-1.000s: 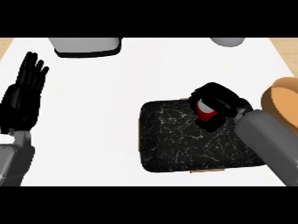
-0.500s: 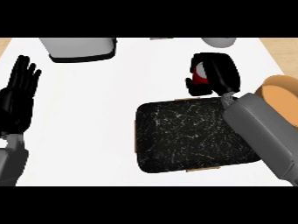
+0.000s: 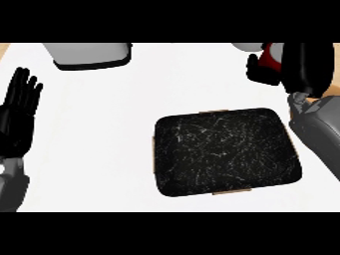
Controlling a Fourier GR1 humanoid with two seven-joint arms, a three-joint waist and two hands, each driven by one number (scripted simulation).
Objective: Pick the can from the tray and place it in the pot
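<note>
Aloft at the bench's [image 3: 91, 149] far right corner, the red can [image 3: 273, 57] is clasped in the curled fingers [image 3: 257, 69] of the right hand [image 3: 305, 62]. It is clear of the black tray [image 3: 228, 152] and just beside a pale grey object [image 3: 245, 46] that the view's top edge cuts off. The tan pot stands at the right, partly hidden behind the right hand and forearm, close to the tray. The tray's near edge lies close to the view's lower edge. The left hand [image 3: 10, 124] rests at the left edge, fingers straight and raised. A second ago the right hand gripped the can over the tray's far middle part. Half a second ago it was just past the tray's far edge, and it is now farther off and more to the right. Tray and pot have kept their places. Counted: one can, one tray, one pot, two hands.
</note>
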